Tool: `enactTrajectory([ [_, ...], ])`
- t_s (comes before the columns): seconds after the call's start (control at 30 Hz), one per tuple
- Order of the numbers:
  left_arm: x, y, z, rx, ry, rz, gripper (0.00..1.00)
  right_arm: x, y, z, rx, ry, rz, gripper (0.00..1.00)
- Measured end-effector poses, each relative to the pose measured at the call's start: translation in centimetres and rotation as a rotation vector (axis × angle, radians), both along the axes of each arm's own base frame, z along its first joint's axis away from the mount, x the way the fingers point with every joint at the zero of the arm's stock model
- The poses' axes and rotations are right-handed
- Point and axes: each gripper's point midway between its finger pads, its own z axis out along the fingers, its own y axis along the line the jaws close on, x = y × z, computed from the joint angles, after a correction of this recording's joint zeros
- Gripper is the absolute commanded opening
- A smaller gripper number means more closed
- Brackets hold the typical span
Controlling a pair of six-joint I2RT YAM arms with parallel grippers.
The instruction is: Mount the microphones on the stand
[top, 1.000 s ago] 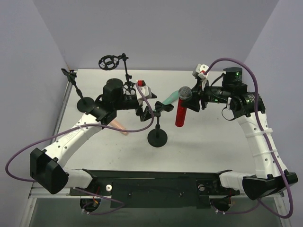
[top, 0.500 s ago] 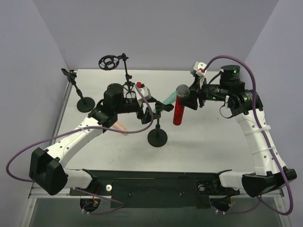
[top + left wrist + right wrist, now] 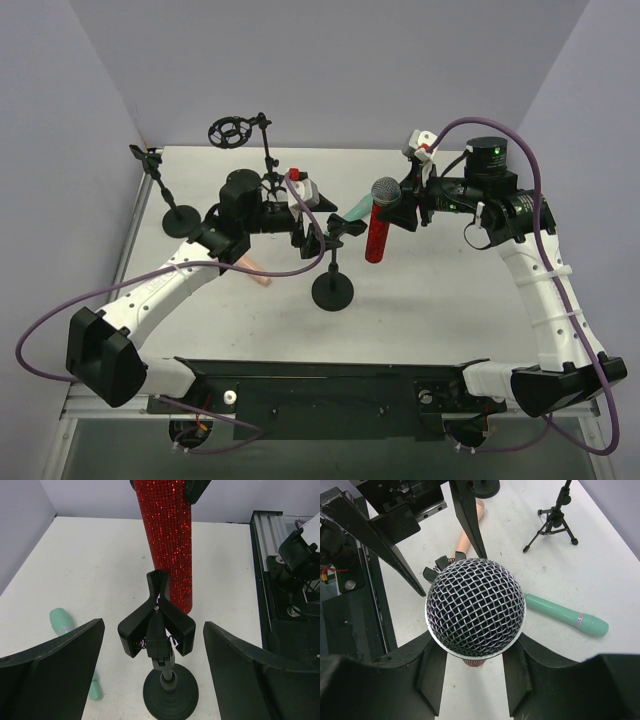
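My right gripper (image 3: 398,208) is shut on the glittery red microphone (image 3: 376,238), just below its silver mesh head (image 3: 476,607), and holds it upright above the table. Its lower end hangs just to the right of the black spring clip (image 3: 157,616) of the round-based stand (image 3: 332,292). My left gripper (image 3: 318,234) is open, with its fingers (image 3: 60,665) either side of that clip and not touching it. The mint-green microphone (image 3: 357,210) lies on the table behind the clip. The peach-pink microphone (image 3: 256,271) lies under my left arm, partly hidden.
A second round-based stand (image 3: 180,216) stands at the back left. A tripod stand (image 3: 268,172) with a ring mount (image 3: 228,132) stands at the back middle. The black base plate (image 3: 330,392) of the arms runs along the near edge.
My right gripper has carried the red microphone to the left, closer to the stand's clip. My left gripper has shifted slightly toward the clip and stays open.
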Motion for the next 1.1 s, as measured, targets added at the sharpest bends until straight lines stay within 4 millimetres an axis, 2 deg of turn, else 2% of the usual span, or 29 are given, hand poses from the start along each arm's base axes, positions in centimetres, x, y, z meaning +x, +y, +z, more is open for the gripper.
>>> enactTrajectory([
  [0.1,0.1,-0.4,0.2,-0.003,0.003,-0.020,0.83,0.1,0.0,0.1,0.001,-0.005,0.000,0.03],
  [0.17,0.2,-0.6,0.1,-0.001,0.007,-0.029,0.70,0.1,0.0,0.1,0.001,-0.005,0.000,0.03],
  [0.23,0.2,-0.7,-0.2,0.003,0.019,-0.034,0.51,0.0,0.0,0.1,0.002,-0.005,0.000,0.03],
  [0.27,0.2,-0.7,-0.3,0.006,0.027,-0.037,0.32,0.0,0.0,0.1,0.002,-0.005,0.000,0.03],
  [0.4,0.2,-0.8,0.1,0.002,0.034,-0.039,0.03,0.0,0.0,0.1,0.003,-0.006,0.001,0.03],
  [0.43,0.1,-0.8,0.2,0.001,0.036,-0.039,0.00,0.0,0.0,0.2,0.003,-0.008,0.001,0.03],
  [0.6,0.4,-0.5,0.1,0.001,0.059,-0.001,0.00,0.0,0.0,0.3,0.005,-0.013,0.002,0.03],
  [0.87,-0.4,0.0,0.0,-0.028,0.116,0.031,0.00,0.2,0.6,0.7,0.015,-0.032,0.011,0.03],
  [1.1,-0.6,-0.2,0.1,-0.053,0.154,0.066,0.00,0.9,2.8,-0.2,0.011,-0.016,0.042,0.02],
])
